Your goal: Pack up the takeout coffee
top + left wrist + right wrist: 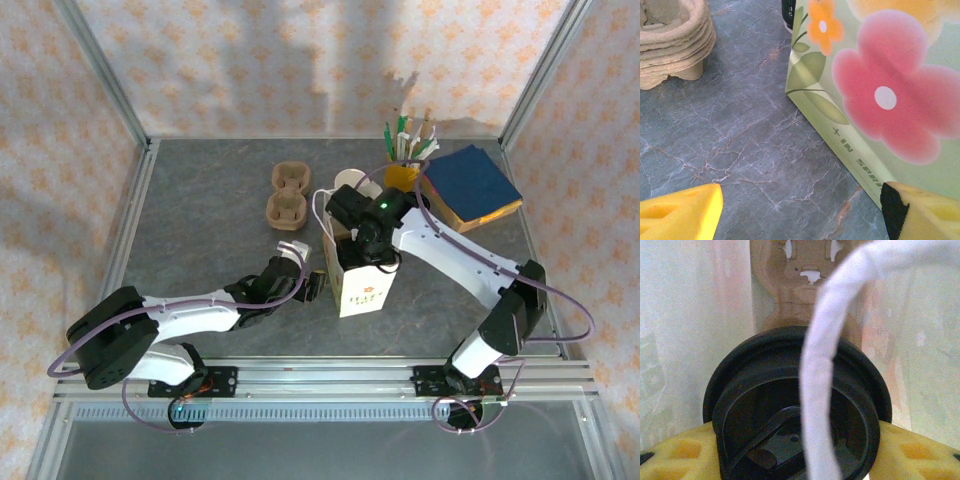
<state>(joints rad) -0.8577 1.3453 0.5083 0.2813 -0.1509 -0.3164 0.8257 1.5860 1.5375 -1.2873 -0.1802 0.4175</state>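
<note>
Coffee (755, 405) in R gripper (800, 457), bag (362, 290) walls close.

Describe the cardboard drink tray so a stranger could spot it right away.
Find the flowered paper bag standing mid-table. Just beyond it to the left, on the grey tabletop, lies the drink tray. It is a stack of brown moulded pieces with two round wells, unlike the yellow cup and blue stack on the right.

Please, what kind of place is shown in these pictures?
Probably a robot test booth set up like a café counter: a grey table fenced by metal posts and flowered walls, with a paper bag, cardboard cup trays and a cup of straws.
</note>
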